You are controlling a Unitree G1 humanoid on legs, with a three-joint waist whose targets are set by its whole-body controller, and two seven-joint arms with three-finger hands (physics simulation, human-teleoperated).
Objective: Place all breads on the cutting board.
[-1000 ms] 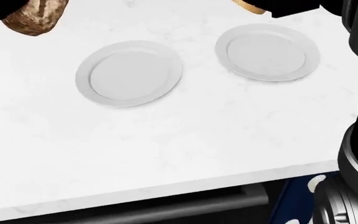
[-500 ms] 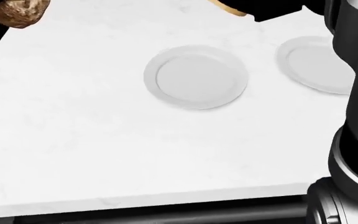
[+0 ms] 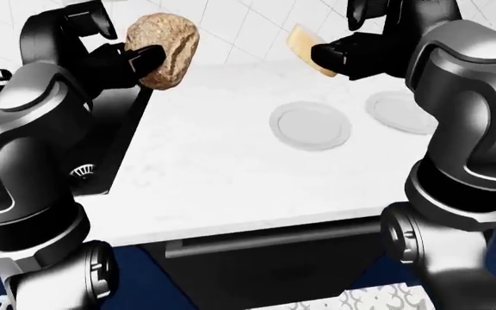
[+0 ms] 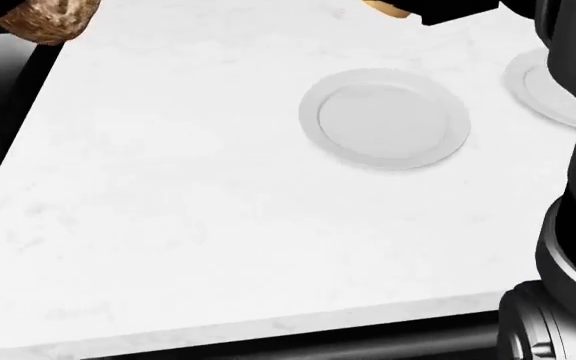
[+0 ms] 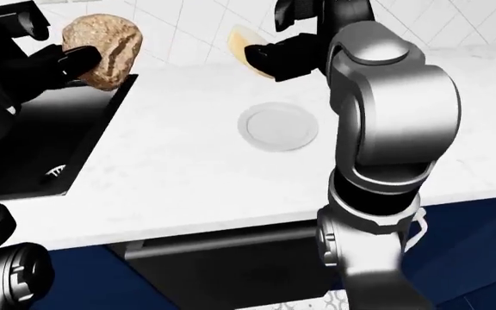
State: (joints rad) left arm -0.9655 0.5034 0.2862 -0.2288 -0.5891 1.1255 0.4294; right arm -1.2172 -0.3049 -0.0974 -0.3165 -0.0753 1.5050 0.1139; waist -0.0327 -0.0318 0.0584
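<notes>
My left hand [image 3: 136, 61] is shut on a round brown bread loaf [image 3: 166, 48], held high above the left end of the white counter [image 3: 222, 168]. Its lower part shows in the head view's top left corner as the loaf [image 4: 43, 19]. My right hand [image 3: 339, 55] is shut on a pale yellow bread slice [image 3: 302, 48], raised above the counter near the plates. The right-eye view shows the same slice [image 5: 246, 46] and loaf [image 5: 103, 48]. No cutting board is in any view.
Two empty white plates lie on the counter: one plate [image 4: 385, 118] near the middle and a second plate [image 3: 401, 112] to its right. A dark sink [image 5: 45, 145] sits at the counter's left end. A dark oven front [image 3: 274, 258] is below the counter edge.
The whole picture has shifted right, so the camera has turned left. The plates slid right in the head view and the sink edge came in. Both hands still hold their breads.
</notes>
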